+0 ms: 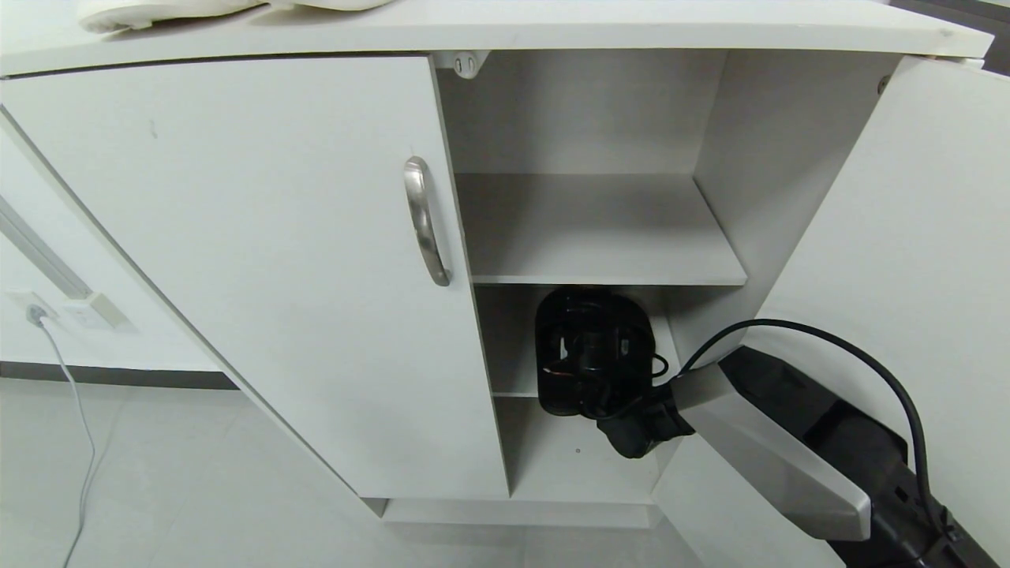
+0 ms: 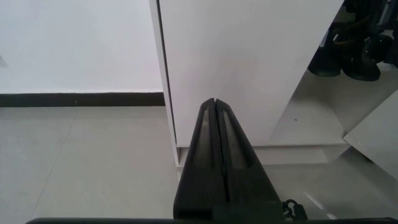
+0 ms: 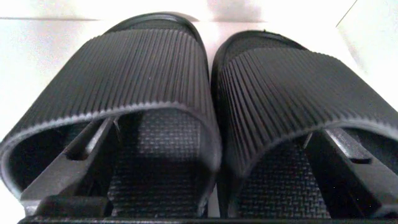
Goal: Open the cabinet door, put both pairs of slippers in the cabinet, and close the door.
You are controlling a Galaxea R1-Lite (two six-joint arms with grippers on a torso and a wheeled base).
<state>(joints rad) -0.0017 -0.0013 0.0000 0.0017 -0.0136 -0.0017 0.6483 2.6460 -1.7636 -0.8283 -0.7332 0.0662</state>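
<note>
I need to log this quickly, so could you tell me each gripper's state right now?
Left gripper: shut, empty.
Right gripper: open, a finger under each slipper's strap.

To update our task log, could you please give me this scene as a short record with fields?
Doors: left door shut; right door open
Slippers: black slippers side by side in the cabinet, below the shelf
Right arm: right gripper open at the pair, fingers under the straps
Left arm: left gripper shut, low before the left door
Cabinet top: cream-coloured item, kind unclear
</note>
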